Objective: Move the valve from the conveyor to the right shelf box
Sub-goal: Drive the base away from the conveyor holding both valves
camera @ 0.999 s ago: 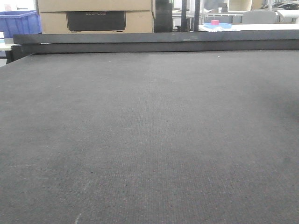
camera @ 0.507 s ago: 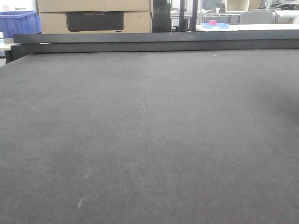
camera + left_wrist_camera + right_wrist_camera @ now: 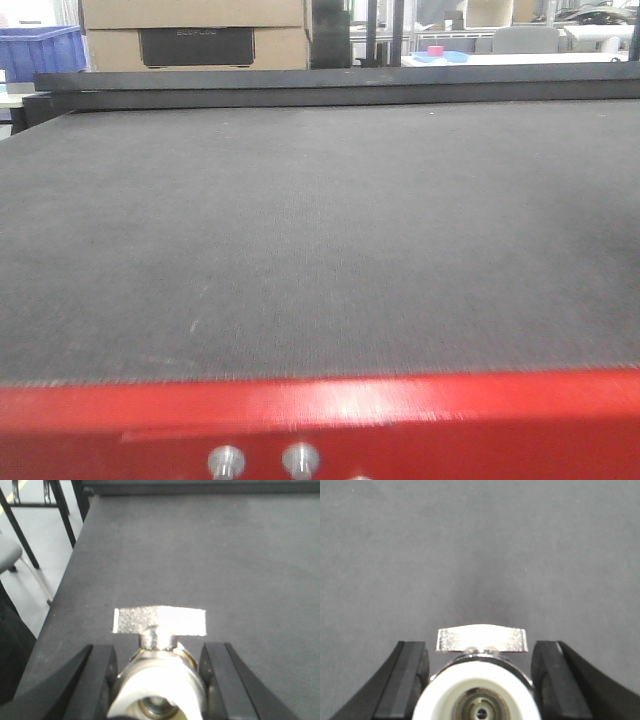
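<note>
- The left gripper [image 3: 158, 649] has its two black fingers closed in against the left valve [image 3: 159, 672], a silver metal body with a white-collared port. They flank the body with no gap that I can make out, so I judge it to be gripped.
- The right gripper [image 3: 480, 649] holds the right valve [image 3: 477, 687], a silver valve with a white collar, the same way, with the fingers tight on either side.
- Each valve's long axis runs straight out between the fingers, with the open port facing the wrist camera. The flat silver butterfly handle [image 3: 159, 621] lies crosswise beyond the fingertips.
- Both valves hang over the wide, dark grey woven conveyor [image 3: 320, 230]. I cannot tell whether they touch the belt or sit just above it.
- From the front, the belt shows no other valve. A black rail [image 3: 340, 90] edges its far side, and a glossy red panel [image 3: 320, 415] with two silver studs lies along the near edge.
- The right shelf box is in none of the views, so its bearing from either gripper cannot be read. By the task's wording the right arm is probably nearer, and it should carry its valve level so the handle clears the box rim.
</note>
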`<action>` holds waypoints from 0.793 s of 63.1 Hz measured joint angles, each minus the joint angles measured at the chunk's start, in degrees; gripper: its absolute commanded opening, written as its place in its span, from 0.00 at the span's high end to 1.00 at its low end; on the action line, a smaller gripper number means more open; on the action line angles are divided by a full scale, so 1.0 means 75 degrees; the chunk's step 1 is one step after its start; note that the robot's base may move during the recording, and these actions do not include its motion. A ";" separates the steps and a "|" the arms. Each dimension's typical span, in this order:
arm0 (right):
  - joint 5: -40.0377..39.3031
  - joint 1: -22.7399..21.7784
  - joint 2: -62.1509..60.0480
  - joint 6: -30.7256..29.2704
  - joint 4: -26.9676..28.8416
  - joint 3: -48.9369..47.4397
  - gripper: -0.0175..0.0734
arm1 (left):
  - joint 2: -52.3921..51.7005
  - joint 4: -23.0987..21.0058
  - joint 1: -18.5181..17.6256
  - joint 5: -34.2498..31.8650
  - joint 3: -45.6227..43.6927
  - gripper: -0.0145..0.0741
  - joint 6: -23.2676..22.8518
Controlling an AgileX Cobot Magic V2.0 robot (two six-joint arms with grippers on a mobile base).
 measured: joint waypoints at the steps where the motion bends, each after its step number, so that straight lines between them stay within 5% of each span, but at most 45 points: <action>1: 0.0000 0.0000 0.0000 0.0000 0.0000 0.0000 0.99 | 0.0000 0.0003 0.0000 -0.0036 0.0000 0.96 0.0000; 50: 0.0000 0.0000 0.0000 0.0000 0.0031 0.0000 0.99 | 0.0000 0.0035 0.0012 -0.0502 0.0000 0.96 0.0000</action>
